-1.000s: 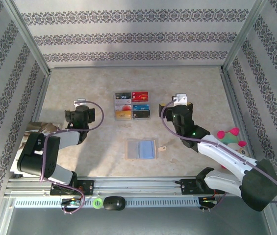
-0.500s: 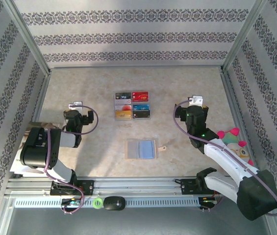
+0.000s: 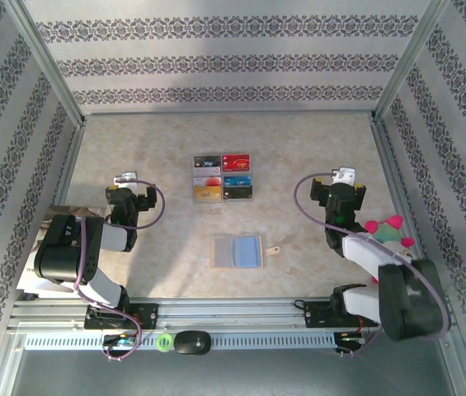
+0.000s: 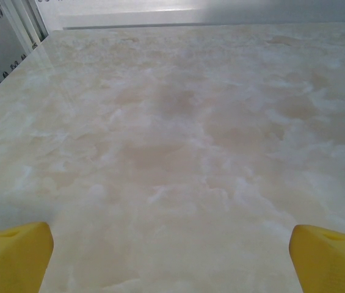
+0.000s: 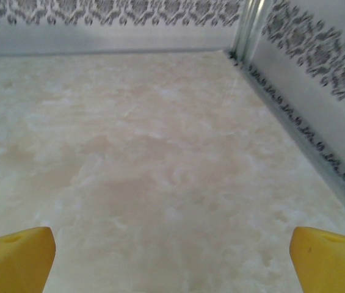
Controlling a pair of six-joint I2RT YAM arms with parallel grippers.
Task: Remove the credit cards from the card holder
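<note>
The card holder (image 3: 237, 251) lies open and flat in the near middle of the table, grey-blue inner panels up, its tan strap tab (image 3: 273, 250) sticking out to the right. Six colourful cards (image 3: 223, 177) lie in a grid on the table beyond it. My left gripper (image 3: 127, 191) hovers far left of the holder and is open; its yellow fingertips (image 4: 13, 256) stand wide apart over bare table. My right gripper (image 3: 340, 191) is far right of the holder, also open, with yellow fingertips (image 5: 331, 256) spread and nothing between them.
A pink and green plush toy (image 3: 389, 235) sits by the right wall, close to the right arm. A printed booklet (image 3: 51, 219) lies under the left arm. The right wall's metal rail (image 5: 306, 146) runs near the right gripper.
My right gripper has swung rightwards, away from the cards and toward the right wall. My left gripper has stayed about where it was. The holder and cards have not moved.
</note>
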